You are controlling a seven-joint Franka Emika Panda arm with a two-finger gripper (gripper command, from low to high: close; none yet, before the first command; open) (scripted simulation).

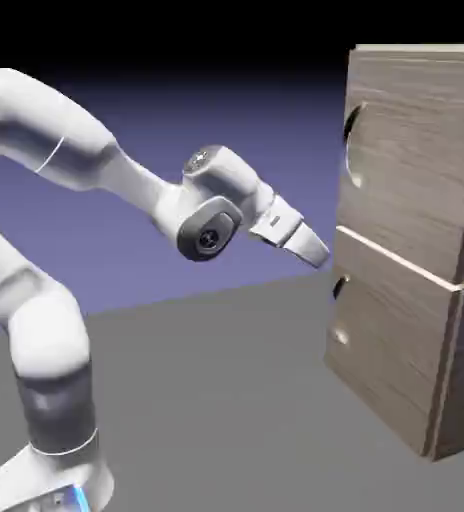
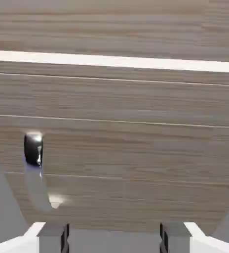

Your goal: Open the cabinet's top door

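Two handles showing, upper one on the top door (image 1: 411,165) | cabinet (image 1: 381,350) at the exterior view's right, top door looking shut | gripper (image 2: 115,238) wide apart, nothing between, just short of the cabinet front tbh

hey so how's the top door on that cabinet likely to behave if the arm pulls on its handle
The top door looks like a flat wooden panel, so it should stay stiff and move as one piece. Its handle is curved and shiny, perhaps metal, so fingertips could slip on it. Being large, the door may feel fairly heavy.
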